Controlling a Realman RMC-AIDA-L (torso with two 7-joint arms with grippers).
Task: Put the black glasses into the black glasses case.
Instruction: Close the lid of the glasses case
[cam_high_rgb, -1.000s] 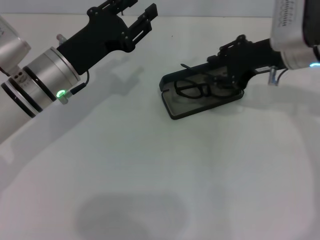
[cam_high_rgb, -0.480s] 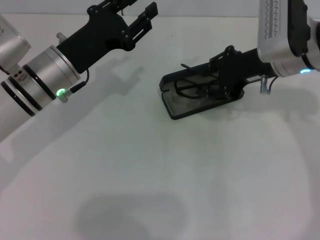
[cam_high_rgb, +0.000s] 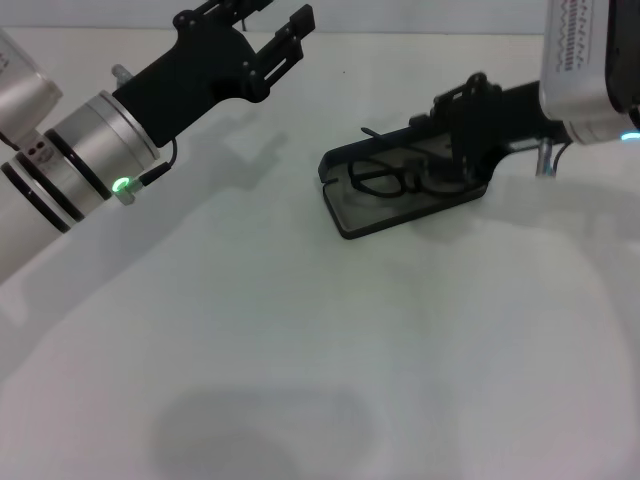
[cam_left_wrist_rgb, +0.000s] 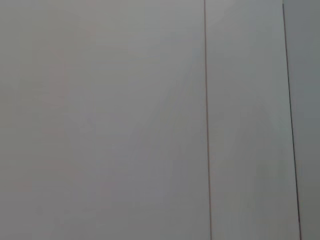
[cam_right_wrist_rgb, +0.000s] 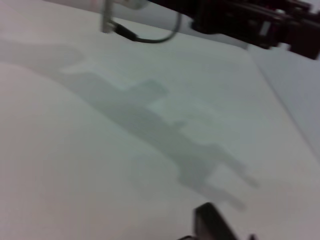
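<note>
The black glasses case (cam_high_rgb: 345, 212) lies open on the white table, right of centre, with its lid (cam_high_rgb: 345, 155) raised at the back. Inside it, on the grey lining, rest the black glasses (cam_high_rgb: 385, 180) with their lenses side by side along the case's length. My right gripper (cam_high_rgb: 458, 142) hovers over the right end of the case, covering that end and part of the glasses. My left gripper (cam_high_rgb: 275, 25) is held high at the back, just left of centre, open and holding nothing. In the right wrist view only a black corner of the case (cam_right_wrist_rgb: 212, 225) shows.
The white table (cam_high_rgb: 300, 330) stretches bare in front of the case. The right wrist view catches the left arm's gripper (cam_right_wrist_rgb: 250, 22) far off, with its shadow on the table. A plain pale surface is all the left wrist view holds.
Half a second ago the right gripper had swung left and lower over the case; now it is back to the right and slightly higher. The left arm has not moved.
</note>
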